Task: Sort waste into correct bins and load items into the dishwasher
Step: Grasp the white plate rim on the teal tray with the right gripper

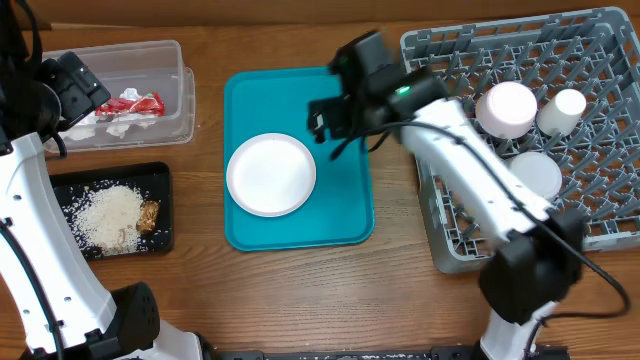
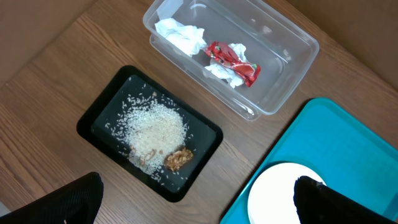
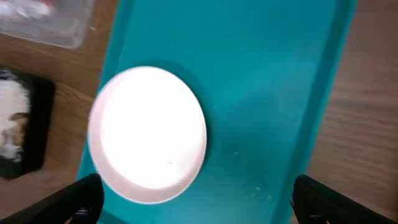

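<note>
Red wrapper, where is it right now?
Overhead, the red-and-white wrapper lies inside the clear tub at far left, beside the white napkin, next to the black tray.

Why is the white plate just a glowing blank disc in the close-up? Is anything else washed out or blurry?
Right wrist view: the round white plate is overexposed and the whole frame soft. Overhead view: the white cup in the grey plastic rack glares likewise. Left wrist view: sharpest, single white rice-like crumbs show.

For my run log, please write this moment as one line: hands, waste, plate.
left hand open | right hand open above teal tray with plate | wrapper, napkin in tub | rice, snack in black tray
</note>
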Controlling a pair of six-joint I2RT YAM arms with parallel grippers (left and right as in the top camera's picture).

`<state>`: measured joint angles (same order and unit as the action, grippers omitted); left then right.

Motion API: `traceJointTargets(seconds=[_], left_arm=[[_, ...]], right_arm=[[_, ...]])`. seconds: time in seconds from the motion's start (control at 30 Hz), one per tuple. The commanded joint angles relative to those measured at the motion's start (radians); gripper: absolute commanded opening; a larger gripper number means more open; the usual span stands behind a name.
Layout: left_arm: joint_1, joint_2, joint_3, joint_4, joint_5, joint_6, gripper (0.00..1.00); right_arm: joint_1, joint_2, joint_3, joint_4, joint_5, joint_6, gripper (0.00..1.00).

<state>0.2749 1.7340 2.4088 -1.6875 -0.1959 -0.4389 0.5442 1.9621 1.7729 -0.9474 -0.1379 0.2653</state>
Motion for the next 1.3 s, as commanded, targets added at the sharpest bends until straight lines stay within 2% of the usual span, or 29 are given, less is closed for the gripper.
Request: traceJointTargets(seconds=[0.0, 0.07, 0.23, 0.3, 0.37, 0.47, 0.63, 0.73, 0.9, 1.13, 1.27], left_arm=[[-0.006, 0.005, -0.003, -0.002, -0.010, -0.010, 1.00], [-0.006, 0.005, -0.003, -0.002, -0.010, -0.010, 1.00], [-0.006, 0.005, -0.002, -0.002, -0.010, -0.010, 1.00], [-0.006, 0.005, -0.003, -0.002, -0.010, -0.010, 1.00], [-0.006, 0.005, -0.003, -0.002, -0.010, -0.010, 1.00], [-0.006, 0.005, -0.003, -0.002, -0.010, -0.010, 1.00], [-0.006, 0.005, -0.003, -0.002, -0.010, -0.010, 1.00], [-0.006, 0.005, -0.003, -0.002, -0.010, -0.010, 1.00], [-0.006, 0.005, -0.003, -0.002, -0.010, -0.010, 1.00], [-0.006, 0.005, -0.003, -0.002, -0.010, -0.010, 1.00], [-0.006, 0.005, -0.003, -0.002, -0.010, -0.010, 1.00]], right_arm=[[0.039, 0.101, -0.047, 0.038, 0.085, 0.138, 0.92], [0.066, 0.157, -0.051, 0.074, 0.085, 0.167, 0.77], [0.114, 0.241, -0.051, 0.127, 0.097, 0.203, 0.60], [0.130, 0.266, -0.051, 0.131, 0.126, 0.246, 0.45], [0.142, 0.280, -0.051, 0.130, 0.148, 0.266, 0.40], [0.154, 0.296, -0.051, 0.132, 0.164, 0.267, 0.37], [0.157, 0.295, -0.048, 0.129, 0.171, 0.267, 0.04], [0.150, 0.290, -0.013, 0.082, 0.184, 0.266, 0.04], [0.110, 0.240, 0.135, -0.110, 0.340, 0.266, 0.04], [-0.016, 0.132, 0.419, -0.388, 0.793, 0.266, 0.04], [-0.120, 0.091, 0.498, -0.411, 1.027, 0.262, 0.04]])
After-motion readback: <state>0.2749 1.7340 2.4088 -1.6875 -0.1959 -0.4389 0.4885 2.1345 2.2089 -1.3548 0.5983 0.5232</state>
